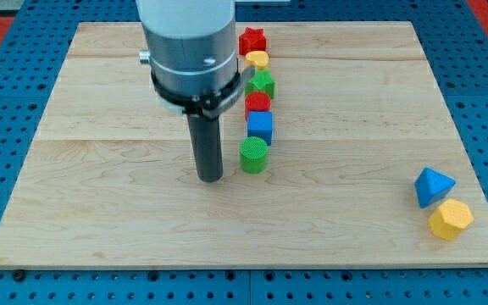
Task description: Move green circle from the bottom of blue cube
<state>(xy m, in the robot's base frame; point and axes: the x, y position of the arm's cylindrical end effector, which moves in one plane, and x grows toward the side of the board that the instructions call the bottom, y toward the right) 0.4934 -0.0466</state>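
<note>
The green circle stands on the wooden board, touching the lower edge of the blue cube. My tip rests on the board just to the view's left of the green circle, a small gap apart. The rod rises straight up into the grey arm body at the view's top.
A column of blocks runs up from the blue cube: a red cylinder, a green star, a yellow block, a red star. A blue triangular block and a yellow hexagon sit at the bottom right near the board's edge.
</note>
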